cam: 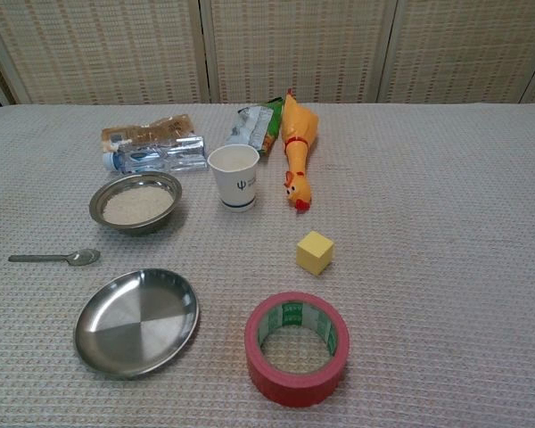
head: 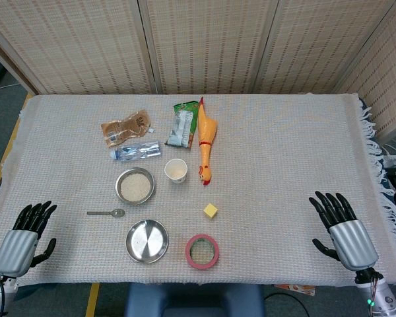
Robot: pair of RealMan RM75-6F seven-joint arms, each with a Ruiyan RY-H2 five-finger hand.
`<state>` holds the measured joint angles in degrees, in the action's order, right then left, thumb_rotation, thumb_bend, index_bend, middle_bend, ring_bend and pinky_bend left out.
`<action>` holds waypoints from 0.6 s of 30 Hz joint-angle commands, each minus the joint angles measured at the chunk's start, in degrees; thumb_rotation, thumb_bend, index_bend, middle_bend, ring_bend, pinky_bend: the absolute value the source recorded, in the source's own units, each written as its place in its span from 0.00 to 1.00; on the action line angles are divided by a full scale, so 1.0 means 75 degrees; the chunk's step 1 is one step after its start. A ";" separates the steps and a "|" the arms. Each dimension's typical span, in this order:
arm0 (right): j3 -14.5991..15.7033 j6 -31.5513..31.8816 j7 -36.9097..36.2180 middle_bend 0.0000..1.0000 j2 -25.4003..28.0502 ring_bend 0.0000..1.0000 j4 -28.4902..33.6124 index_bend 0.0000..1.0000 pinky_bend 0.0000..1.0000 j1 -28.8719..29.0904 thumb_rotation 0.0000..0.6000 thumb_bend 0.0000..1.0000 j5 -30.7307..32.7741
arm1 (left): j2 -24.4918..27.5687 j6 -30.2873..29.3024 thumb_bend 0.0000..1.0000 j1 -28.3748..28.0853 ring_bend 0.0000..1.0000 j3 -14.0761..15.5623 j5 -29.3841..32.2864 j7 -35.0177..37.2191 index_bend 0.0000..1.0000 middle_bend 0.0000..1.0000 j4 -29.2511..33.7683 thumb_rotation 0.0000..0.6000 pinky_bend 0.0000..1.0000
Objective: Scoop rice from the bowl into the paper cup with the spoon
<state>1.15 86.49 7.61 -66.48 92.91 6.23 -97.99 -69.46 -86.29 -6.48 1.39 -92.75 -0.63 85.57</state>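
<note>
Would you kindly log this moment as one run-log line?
phase: not started | left hand: open, on table | right hand: open, on table | spoon: untouched, on cloth | bowl: holds rice | paper cup: upright

paper cup [cam: 234, 177]: small dark blue logo, perhaps a psi-like sign | tape roll [cam: 296, 348]: inner print unreadable

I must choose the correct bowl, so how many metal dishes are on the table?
2. The bowl of rice stands left of the paper cup. The empty metal plate lies nearer the front edge, left of the red tape roll. None seems hidden.
</note>
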 commanded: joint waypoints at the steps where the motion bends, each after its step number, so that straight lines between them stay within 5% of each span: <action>1: -0.0010 -0.0054 0.0004 0.00 -0.0001 0.00 -0.0003 0.00 0.00 0.0023 1.00 0.09 0.0031 | -0.0014 0.0062 0.45 0.0002 0.00 -0.0010 0.0075 -0.0038 0.00 0.00 0.0020 1.00 0.05; 7: -0.0010 0.0048 -0.0160 0.00 0.0086 0.00 0.0032 0.00 0.00 -0.0011 1.00 0.09 0.0003 | -0.0201 0.0172 0.45 -0.0120 0.00 -0.0075 0.0046 -0.0039 0.00 0.00 0.0014 1.00 0.09; 10: 0.0001 0.0070 -0.0179 0.00 0.0094 0.00 0.0017 0.00 0.00 -0.0036 1.00 0.09 0.0006 | -0.0416 0.0195 0.45 -0.0212 0.02 -0.0220 0.0115 -0.0127 0.00 0.03 -0.0023 1.00 0.23; 14: -0.0011 -0.0029 -0.0151 0.00 0.0074 0.00 0.0012 0.00 0.00 0.0002 1.00 0.09 0.0049 | -0.0651 0.0494 0.45 -0.0409 0.35 -0.0391 0.0344 -0.0466 0.02 0.40 -0.0060 1.00 0.63; 18: -0.0025 -0.0086 -0.0098 0.00 0.0053 0.00 0.0028 0.00 0.00 0.0019 1.00 0.09 0.0095 | -0.0844 0.1081 0.45 -0.0699 0.66 -0.0572 0.0772 -0.0885 0.21 0.74 -0.0098 1.00 0.91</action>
<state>0.99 85.87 6.85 -66.06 93.10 6.35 -97.31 -74.73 -80.19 -10.40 -1.93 -88.65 -5.47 85.17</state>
